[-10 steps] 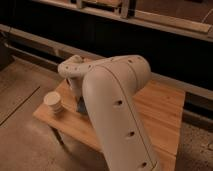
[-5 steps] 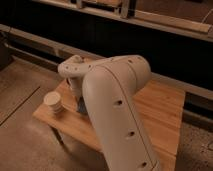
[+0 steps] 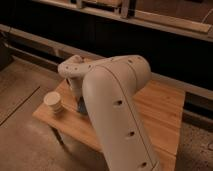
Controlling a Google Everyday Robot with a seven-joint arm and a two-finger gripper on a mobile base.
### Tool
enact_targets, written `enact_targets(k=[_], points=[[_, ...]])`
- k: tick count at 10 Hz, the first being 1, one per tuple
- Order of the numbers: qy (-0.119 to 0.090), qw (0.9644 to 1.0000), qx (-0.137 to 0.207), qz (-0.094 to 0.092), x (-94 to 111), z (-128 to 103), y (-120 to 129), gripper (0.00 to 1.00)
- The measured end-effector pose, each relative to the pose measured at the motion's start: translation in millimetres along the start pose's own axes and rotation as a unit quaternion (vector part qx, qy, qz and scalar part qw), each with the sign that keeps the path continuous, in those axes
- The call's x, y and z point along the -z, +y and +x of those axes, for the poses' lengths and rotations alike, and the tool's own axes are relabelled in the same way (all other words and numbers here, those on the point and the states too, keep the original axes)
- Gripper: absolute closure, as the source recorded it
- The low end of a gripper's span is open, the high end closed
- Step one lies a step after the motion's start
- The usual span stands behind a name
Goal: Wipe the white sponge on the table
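The table [image 3: 155, 107] has a light wooden plank top and thin dark legs. My white arm [image 3: 112, 100] reaches across it from the lower right and hides much of the top. My gripper [image 3: 81, 104] hangs below the wrist, low over the left part of the table, just right of a cup. The arm covers most of it. The white sponge is hidden or out of view.
A pale cup [image 3: 53, 102] stands upright near the table's left front corner. Speckled grey floor [image 3: 20, 95] lies to the left. A dark wall with horizontal rails [image 3: 165, 25] runs behind the table.
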Motion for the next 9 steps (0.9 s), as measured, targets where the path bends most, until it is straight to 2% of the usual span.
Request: enact_targets(k=[1,2,3,8,9], points=[[0.0,1.0,0.0,0.0,0.0,0.0,0.0,0.87],[0.0,1.0,0.0,0.0,0.0,0.0,0.0,0.9],[0.0,1.0,0.0,0.0,0.0,0.0,0.0,0.87],[0.0,1.0,0.0,0.0,-0.1,0.0,0.0,0.41],[0.0,1.0,0.0,0.0,-0.1,0.0,0.0,0.27]])
